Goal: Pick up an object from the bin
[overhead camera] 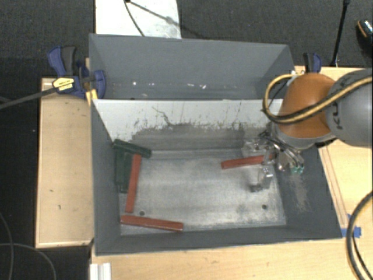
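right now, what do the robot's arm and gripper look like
The arm is a thick, rounded grey link. At its wrist sits a smooth orange dome-shaped cover, with yellow and black cables looped around it. Below the cover, the gripper is a small cluster of silver metal parts, with a tiny green spot on one side.

We see a thick grey arm that ends in a round orange cover. Yellow and black cables loop around this cover. Below it, the gripper is silver metal, with what seems to be a small green part.
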`<state>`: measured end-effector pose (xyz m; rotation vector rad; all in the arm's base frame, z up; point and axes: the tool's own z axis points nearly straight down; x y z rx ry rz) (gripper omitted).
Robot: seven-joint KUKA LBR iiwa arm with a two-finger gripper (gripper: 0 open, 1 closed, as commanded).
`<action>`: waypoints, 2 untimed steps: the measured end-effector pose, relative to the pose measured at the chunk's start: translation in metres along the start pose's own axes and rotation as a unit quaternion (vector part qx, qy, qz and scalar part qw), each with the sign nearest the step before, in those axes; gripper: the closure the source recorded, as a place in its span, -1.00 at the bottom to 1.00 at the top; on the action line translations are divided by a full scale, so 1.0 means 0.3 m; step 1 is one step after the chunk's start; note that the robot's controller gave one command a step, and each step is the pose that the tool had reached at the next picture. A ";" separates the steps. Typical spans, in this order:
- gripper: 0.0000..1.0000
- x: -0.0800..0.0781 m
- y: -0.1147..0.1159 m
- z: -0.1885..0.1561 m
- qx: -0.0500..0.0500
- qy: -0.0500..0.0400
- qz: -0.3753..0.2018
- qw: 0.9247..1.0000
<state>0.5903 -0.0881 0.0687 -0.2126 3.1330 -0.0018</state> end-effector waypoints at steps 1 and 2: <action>1.00 -0.004 0.007 -0.011 0.000 -0.002 -0.001 1.000; 1.00 0.109 -0.102 -0.636 0.002 -0.005 -0.029 1.000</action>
